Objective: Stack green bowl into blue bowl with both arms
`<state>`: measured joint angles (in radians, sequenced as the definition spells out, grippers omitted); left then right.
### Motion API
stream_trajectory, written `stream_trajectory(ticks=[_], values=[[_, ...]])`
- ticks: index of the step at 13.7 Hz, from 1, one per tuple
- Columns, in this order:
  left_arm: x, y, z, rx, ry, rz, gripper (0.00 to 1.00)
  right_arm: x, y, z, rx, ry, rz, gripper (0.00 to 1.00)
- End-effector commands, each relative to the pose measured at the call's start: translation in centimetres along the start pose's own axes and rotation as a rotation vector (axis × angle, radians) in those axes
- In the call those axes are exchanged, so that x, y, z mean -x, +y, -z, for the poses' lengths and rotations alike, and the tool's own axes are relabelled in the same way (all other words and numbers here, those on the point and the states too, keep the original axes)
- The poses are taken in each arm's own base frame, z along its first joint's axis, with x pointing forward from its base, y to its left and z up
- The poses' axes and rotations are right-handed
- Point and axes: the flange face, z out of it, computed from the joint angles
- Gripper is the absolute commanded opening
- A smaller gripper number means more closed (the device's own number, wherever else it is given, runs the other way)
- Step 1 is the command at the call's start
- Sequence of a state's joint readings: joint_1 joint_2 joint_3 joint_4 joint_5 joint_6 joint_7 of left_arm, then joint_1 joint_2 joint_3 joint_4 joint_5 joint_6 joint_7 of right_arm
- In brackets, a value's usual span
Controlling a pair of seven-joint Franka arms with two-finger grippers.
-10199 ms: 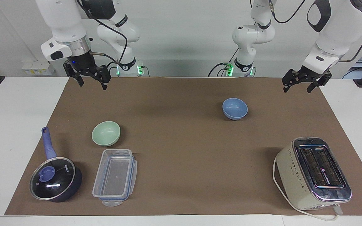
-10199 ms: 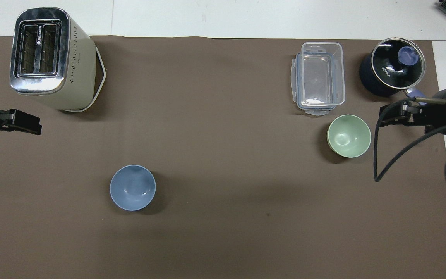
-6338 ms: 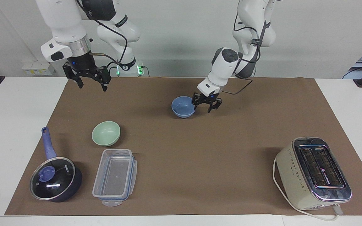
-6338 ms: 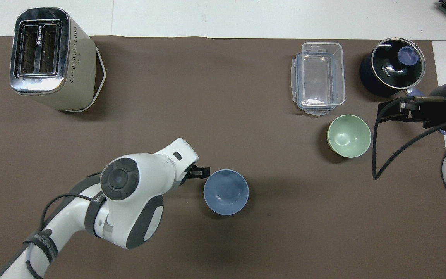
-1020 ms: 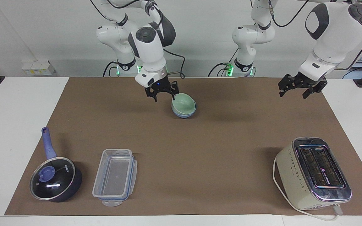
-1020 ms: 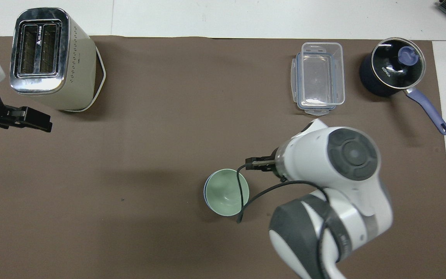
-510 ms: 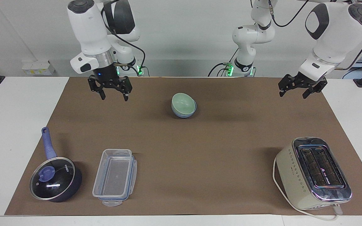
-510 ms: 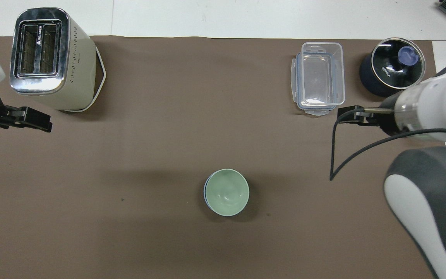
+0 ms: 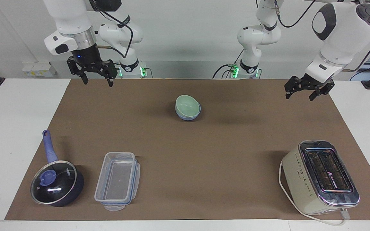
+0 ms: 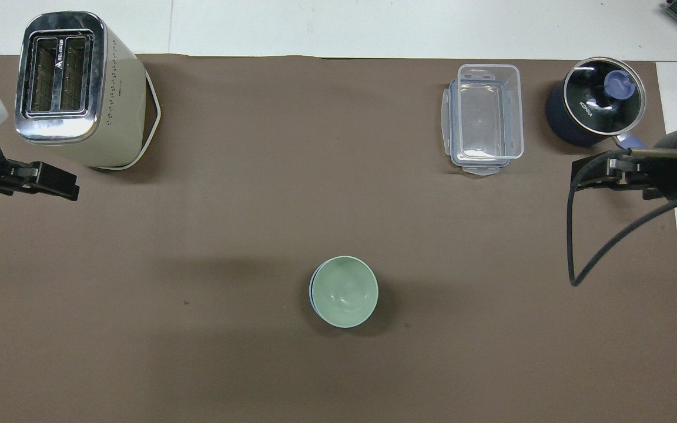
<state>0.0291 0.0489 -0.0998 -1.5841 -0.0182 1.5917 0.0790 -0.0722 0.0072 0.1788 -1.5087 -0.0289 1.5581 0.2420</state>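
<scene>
Sitting inside the blue bowl [image 9: 187, 116], the green bowl [image 9: 187, 106] rests nested near the middle of the brown mat [image 9: 204, 150], well apart from both grippers and roughly between them; only a thin blue rim shows under the green one in the overhead view.

The right gripper [image 9: 96, 78] hangs in the air over the mat's side at the right arm's end, its jaws spread apart and holding nothing. The left gripper [image 9: 307, 91] hangs over the mat's edge at the left arm's end, its jaws likewise apart and empty. Neither touches anything.

Farther from the robots than the right gripper stands a dark saucepan [image 9: 57, 183] with a glass lid, a blue knob and a blue handle; white lettering on the lid reads "KONKA" in the overhead view. Just beside the saucepan, toward the bowls, lies a clear plastic container [image 9: 117, 181] with blue-trimmed clips.

Farther from the robots than the left gripper stands a cream two-slot toaster [image 9: 320, 177] with a chrome top; a small logo and a line of lettering sit on that top, too small to read. Its white cord curls around its base.
</scene>
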Motion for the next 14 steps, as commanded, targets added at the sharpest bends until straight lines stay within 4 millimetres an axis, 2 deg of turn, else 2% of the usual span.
stream_trajectory(ticks=[1,5,14], values=[[0.1,-0.2,0.4,-0.020,-0.009,-0.006,1.00,0.0,-0.3,-0.1,0.007,-0.016,-0.001,1.00],[0.1,-0.2,0.4,-0.020,-0.009,-0.006,1.00,1.3,-0.3,-0.8,0.012,-0.027,-0.028,1.00],[0.1,-0.2,0.4,-0.020,-0.009,-0.006,1.00,1.1,-0.3,-0.7,0.001,-0.015,-0.030,1.00]])
